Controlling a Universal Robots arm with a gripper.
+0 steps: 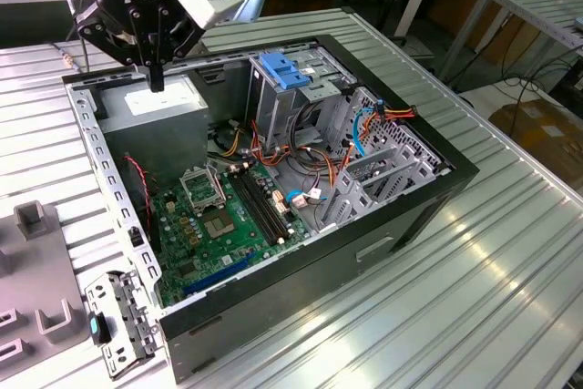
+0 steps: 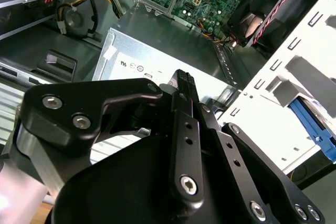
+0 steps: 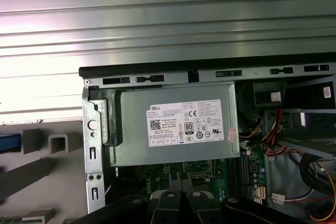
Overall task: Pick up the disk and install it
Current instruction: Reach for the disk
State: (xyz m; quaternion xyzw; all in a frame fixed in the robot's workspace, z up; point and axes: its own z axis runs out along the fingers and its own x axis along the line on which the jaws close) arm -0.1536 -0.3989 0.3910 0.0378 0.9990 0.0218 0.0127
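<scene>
My gripper (image 1: 157,77) hangs over the far left corner of the open computer case (image 1: 401,211), just above the grey power-supply box (image 1: 150,108) with its white sticker (image 3: 184,123). In the second wrist view the two black fingertips (image 2: 184,81) press together with nothing between them, so the gripper (image 2: 184,85) is shut and empty. The disk is in the grey fixture beside the case.
A tall metal drive cage topped by a blue plastic bracket (image 1: 287,70) stands at the case's back. The green motherboard (image 1: 219,216) and loose cables (image 1: 301,166) lie inside. A grey fixture (image 1: 36,261) and a metal bracket (image 1: 118,321) rest on the ribbed table at the exterior view's left.
</scene>
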